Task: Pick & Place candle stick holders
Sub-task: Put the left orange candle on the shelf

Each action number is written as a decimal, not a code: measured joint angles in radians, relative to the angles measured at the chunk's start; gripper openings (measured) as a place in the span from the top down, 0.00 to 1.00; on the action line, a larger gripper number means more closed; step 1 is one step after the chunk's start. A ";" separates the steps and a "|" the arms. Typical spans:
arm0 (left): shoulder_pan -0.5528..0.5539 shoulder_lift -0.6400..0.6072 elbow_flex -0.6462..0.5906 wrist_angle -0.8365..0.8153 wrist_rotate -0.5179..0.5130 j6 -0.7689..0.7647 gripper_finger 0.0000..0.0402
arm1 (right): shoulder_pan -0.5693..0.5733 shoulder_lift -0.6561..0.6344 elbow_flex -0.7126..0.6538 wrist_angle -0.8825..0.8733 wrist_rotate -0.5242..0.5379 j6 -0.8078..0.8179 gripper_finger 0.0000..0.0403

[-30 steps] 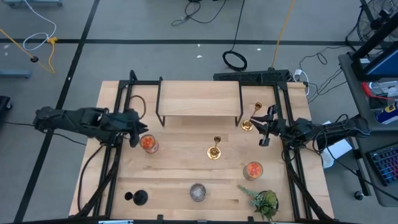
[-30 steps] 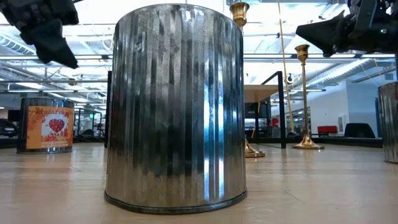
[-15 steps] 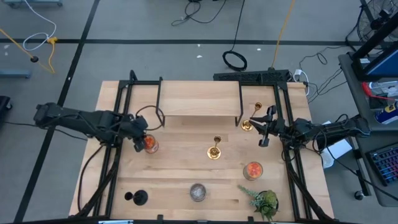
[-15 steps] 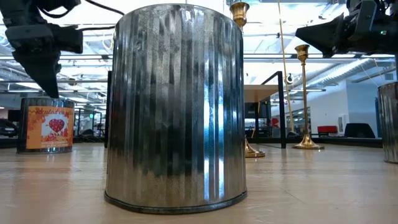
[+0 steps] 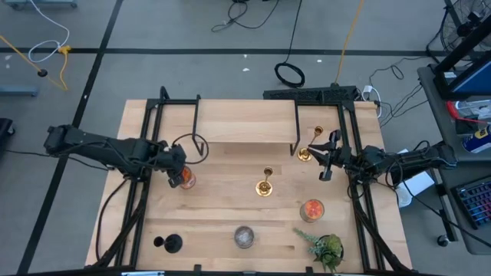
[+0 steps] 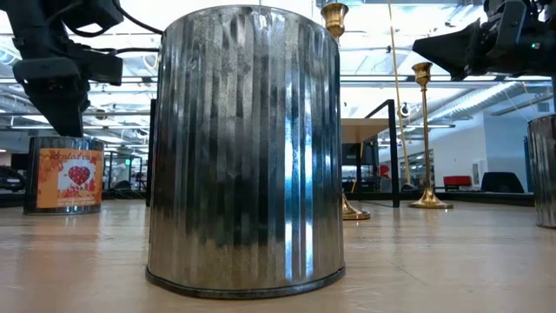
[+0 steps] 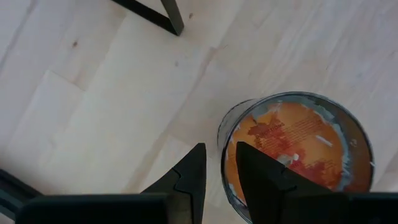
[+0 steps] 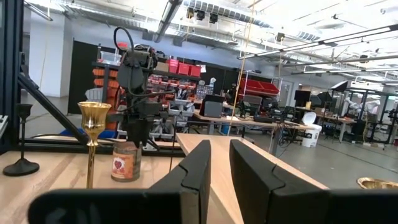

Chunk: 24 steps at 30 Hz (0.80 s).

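My right gripper (image 5: 322, 159), fingers narrowly parted and empty, has the nearest shiny gold-brass candlestick (image 5: 305, 153) just beyond its tips, stem upright. Farther off, my left gripper (image 7: 219, 168) straddles the rim of the squat orange-filled glass jar (image 7: 298, 143); whether it pinches, I cannot tell.

Grey floor (image 5: 192, 69) with dark tape lines and loose cables (image 5: 290, 73); bright ceiling lights (image 8: 205, 15).

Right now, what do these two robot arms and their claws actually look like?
Both arms are dark, near black, built of jointed segments. A black cable loops off the left arm. The left gripper and the right gripper each end in two flat, wedge-shaped black fingers.
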 joint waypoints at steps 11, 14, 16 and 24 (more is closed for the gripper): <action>0.000 0.001 0.000 0.001 0.016 -0.022 0.77 | 0.000 0.000 0.000 0.000 0.000 0.000 0.86; 0.000 0.001 0.000 0.002 0.036 -0.046 0.77 | 0.000 0.004 0.000 0.000 0.000 0.000 0.86; 0.000 0.001 0.000 0.002 0.037 -0.053 0.77 | 0.000 0.010 0.000 -0.002 0.000 0.000 0.86; 0.000 0.002 -0.006 0.006 0.018 -0.064 0.77 | 0.000 0.038 0.000 -0.001 0.000 0.000 0.86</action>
